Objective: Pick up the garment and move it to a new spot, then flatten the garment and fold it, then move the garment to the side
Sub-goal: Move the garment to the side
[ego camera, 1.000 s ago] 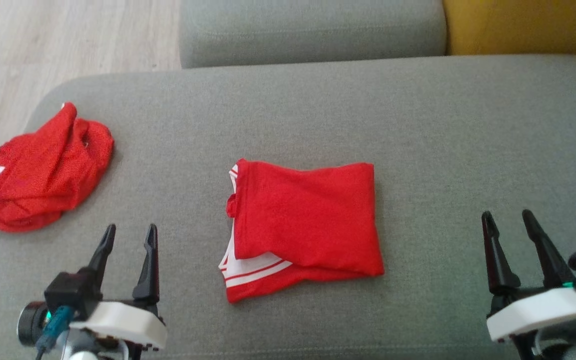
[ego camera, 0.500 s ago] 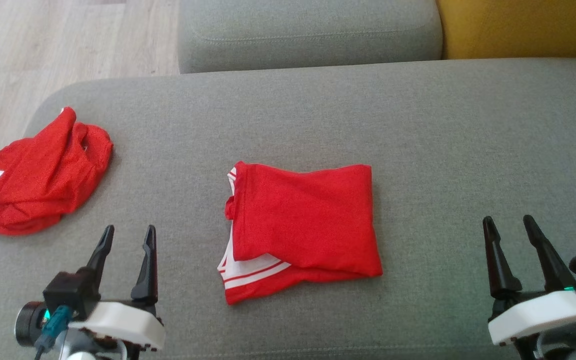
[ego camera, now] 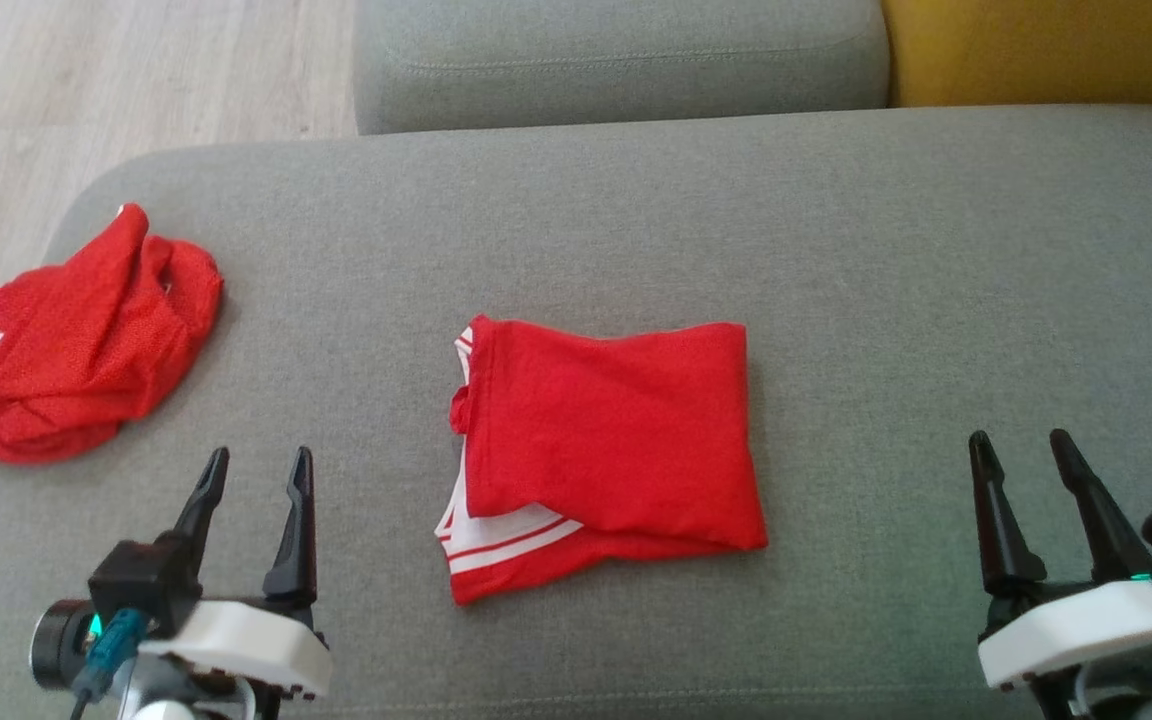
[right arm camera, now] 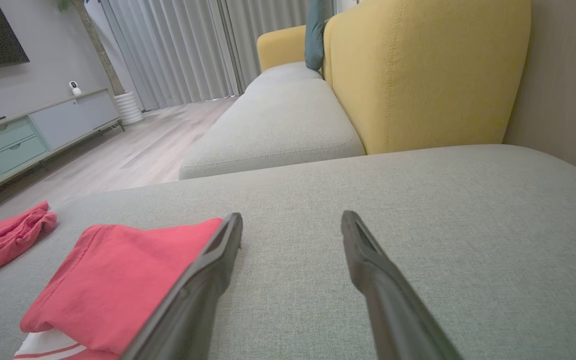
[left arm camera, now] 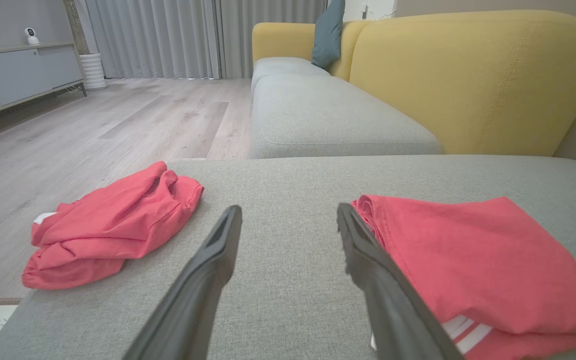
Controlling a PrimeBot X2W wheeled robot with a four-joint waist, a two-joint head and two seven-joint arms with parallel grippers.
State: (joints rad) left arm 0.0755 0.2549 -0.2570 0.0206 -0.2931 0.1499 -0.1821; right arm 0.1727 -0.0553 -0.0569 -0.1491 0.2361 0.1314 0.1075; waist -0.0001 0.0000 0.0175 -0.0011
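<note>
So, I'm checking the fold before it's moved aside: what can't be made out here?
- Folded garment: lower layers, head view, covered by its own top panel.
- Same garment, left wrist view: near corner behind a finger of the left gripper.
- Crumpled garment: right wrist view, cut off by the left edge.

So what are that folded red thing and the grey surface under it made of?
The folded red garment looks like thin matte knit fabric, perhaps cotton jersey: soft creases, a stitched hem, white striped trim. The grey cushion seems to be coarse woven upholstery, matte, with a fine speckled weave.
</note>
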